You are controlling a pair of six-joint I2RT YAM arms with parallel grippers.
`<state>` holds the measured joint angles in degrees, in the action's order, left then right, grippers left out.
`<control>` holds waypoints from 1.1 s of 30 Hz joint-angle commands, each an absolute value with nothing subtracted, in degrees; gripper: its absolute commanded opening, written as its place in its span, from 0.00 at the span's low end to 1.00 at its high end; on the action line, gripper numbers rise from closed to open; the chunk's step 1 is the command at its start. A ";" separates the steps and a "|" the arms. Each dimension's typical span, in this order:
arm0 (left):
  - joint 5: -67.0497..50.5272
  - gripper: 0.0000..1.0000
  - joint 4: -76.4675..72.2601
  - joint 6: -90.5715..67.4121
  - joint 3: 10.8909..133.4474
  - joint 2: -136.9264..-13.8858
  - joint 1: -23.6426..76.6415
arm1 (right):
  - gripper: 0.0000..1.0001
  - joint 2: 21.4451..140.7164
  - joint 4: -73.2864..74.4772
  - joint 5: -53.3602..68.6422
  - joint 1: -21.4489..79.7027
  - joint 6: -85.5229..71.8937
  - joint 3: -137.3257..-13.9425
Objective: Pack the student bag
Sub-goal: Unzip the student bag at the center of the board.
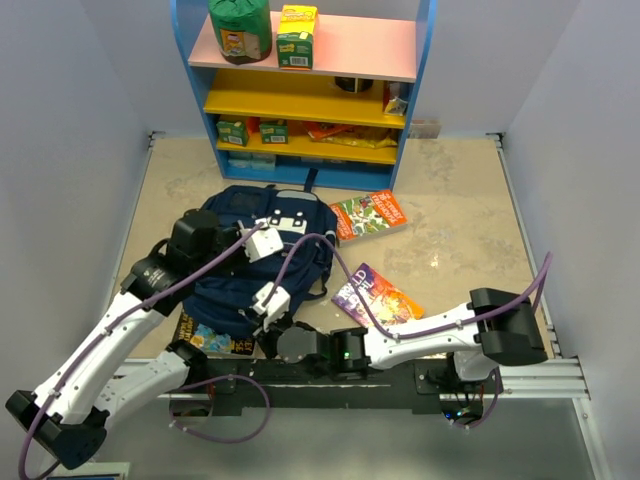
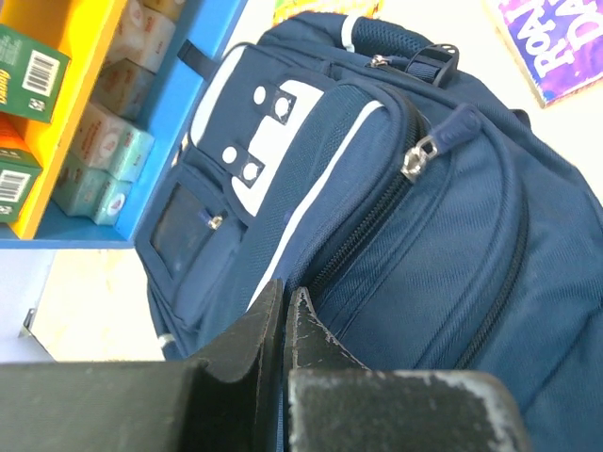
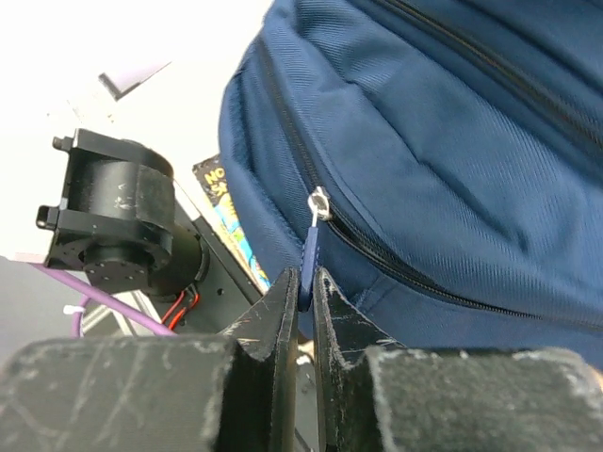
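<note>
The student bag (image 1: 250, 270), navy blue with grey-white patches, lies on the table in front of the shelf. It fills the left wrist view (image 2: 443, 245) and the right wrist view (image 3: 424, 141). My left gripper (image 1: 280, 250) rests on top of the bag, and its jaws (image 2: 285, 297) are shut with a sliver of blue fabric between them. My right gripper (image 1: 262, 320) is at the bag's near edge. It (image 3: 306, 282) is shut on the blue zipper pull (image 3: 309, 254) of a closed zipper.
A red-green book (image 1: 368, 215) lies to the right of the bag and a purple book (image 1: 378, 297) lies nearer. A third book (image 1: 213, 338) sticks out from under the bag's near left side. The coloured shelf (image 1: 310, 90) stands behind. The left arm's base (image 3: 118, 217) is close by.
</note>
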<state>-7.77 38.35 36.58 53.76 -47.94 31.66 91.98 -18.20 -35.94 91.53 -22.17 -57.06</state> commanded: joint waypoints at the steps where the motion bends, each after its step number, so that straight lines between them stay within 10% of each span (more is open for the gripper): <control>1: -6.41 0.00 33.74 34.63 61.25 -49.39 31.90 | 0.00 87.19 -16.81 -42.35 92.29 -28.12 -53.79; 16: -11.86 0.00 61.43 28.57 77.44 -58.80 33.13 | 0.00 76.74 -8.88 -44.83 76.39 -29.72 -48.51; 33: -8.27 0.00 38.41 17.32 79.10 -75.67 34.37 | 0.00 72.95 -8.27 -37.62 72.86 -23.11 -43.16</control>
<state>-10.79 48.88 20.43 73.89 -76.01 34.17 76.40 -6.52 -38.26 73.10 -22.24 -44.34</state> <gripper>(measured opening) 0.037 0.090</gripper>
